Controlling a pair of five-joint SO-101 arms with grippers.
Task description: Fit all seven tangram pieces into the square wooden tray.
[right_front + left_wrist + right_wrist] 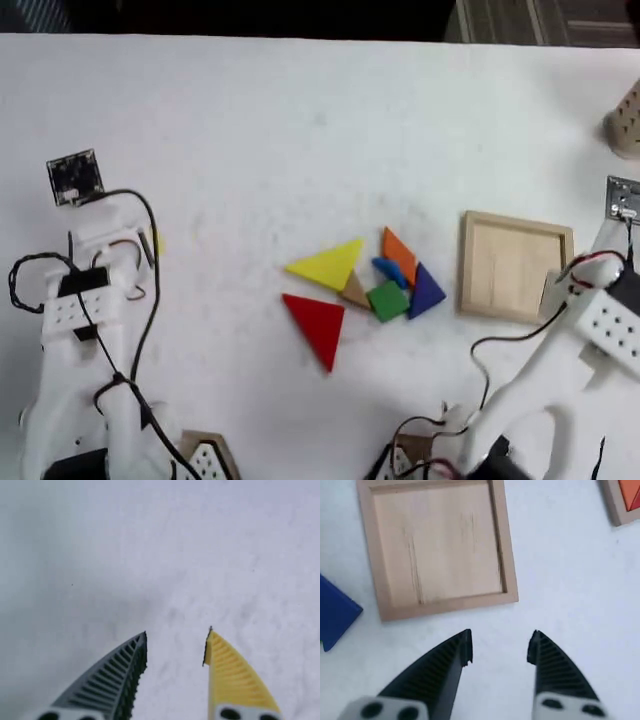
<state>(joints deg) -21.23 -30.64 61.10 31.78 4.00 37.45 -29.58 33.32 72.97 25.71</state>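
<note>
At the far left, the left hand [177, 631] hangs over bare tabletop [250, 130]. Its 2 fingers [235, 670] are spread with nothing between them, and it is well apart from the pieces.

All 7 pieces lie loose in the middle of the tabletop, left of the tray. The yellow triangle [328, 265] is leftmost, with the red triangle [318, 325] on its near side, the 2 not touching. Right of them comes a tight cluster:
- a small tan piece [354, 291] against the yellow triangle's corner
- the green square [388, 300]
- a light blue piece [385, 268] wedged between the green square and the orange piece [400, 252]
- the dark blue triangle [427, 292], touching the green square and closest to the tray

The square wooden tray [467, 265] sits just right of the cluster and holds nothing. The right hand [501, 631] hovers just beside the tray's near edge, fingers parted and gripping nothing.

We judge the task to be at its opening step: no piece is placed and the first pick is not yet begun. The right hand looks better placed for that pick, since it is near both cluster and tray. It would need to travel left, drop low enough to pinch a thin flat piece by its edges, and lift it without dragging the neighbours it touches. The dark blue triangle, or either of the 2 big triangles lying freer, looks to us the easiest start. Once carried over, the piece must be turned so its straight sides meet a tray corner.
</note>
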